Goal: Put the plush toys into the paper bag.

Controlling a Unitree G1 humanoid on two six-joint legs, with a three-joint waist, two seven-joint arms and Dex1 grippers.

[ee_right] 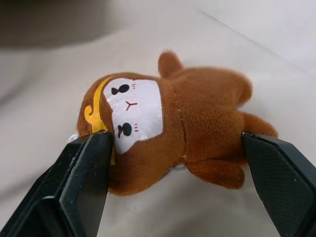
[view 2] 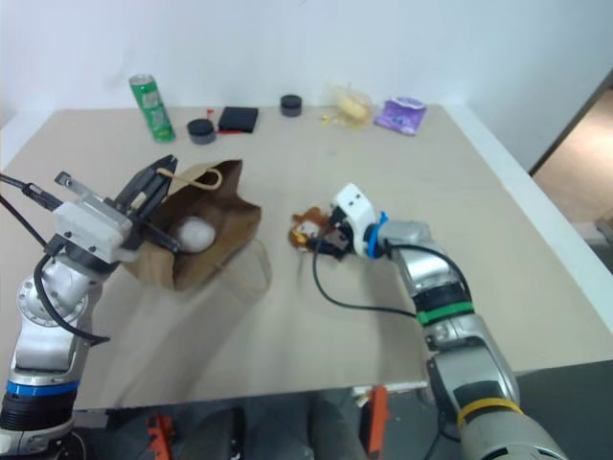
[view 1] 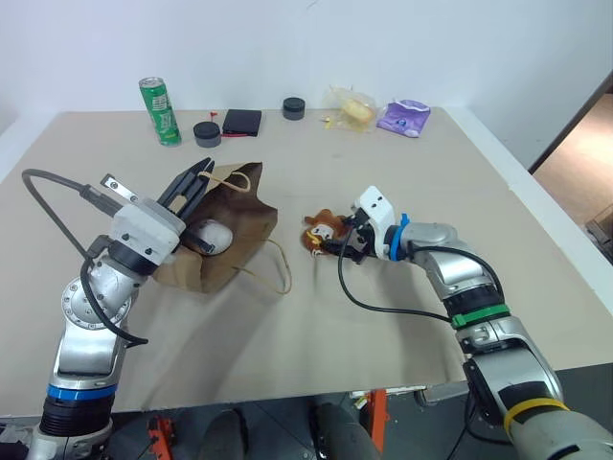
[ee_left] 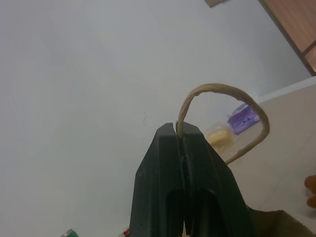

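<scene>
The brown paper bag (view 1: 239,222) lies on the table's left side with its mouth held up. My left gripper (view 1: 198,174) is shut on one twisted loop handle (ee_left: 224,93). Inside the bag's mouth rests the white egg-shaped plush toy (view 1: 213,236). To the right of the bag, the brown plush toy (ee_right: 187,123) with a pale face lies on the table (view 1: 383,316). My right gripper (ee_right: 175,142) is open, one finger on each side of the toy; the left fingertip (ee_right: 91,158) sits against its head.
Along the table's far edge stand a green can (view 1: 160,111), two black round lids (view 1: 207,133) (view 1: 293,107), a black wallet (view 1: 241,123), a yellowish item in clear wrap (view 1: 352,107) and a purple pouch (view 1: 403,118). The bag's other handle (view 1: 276,268) trails on the table.
</scene>
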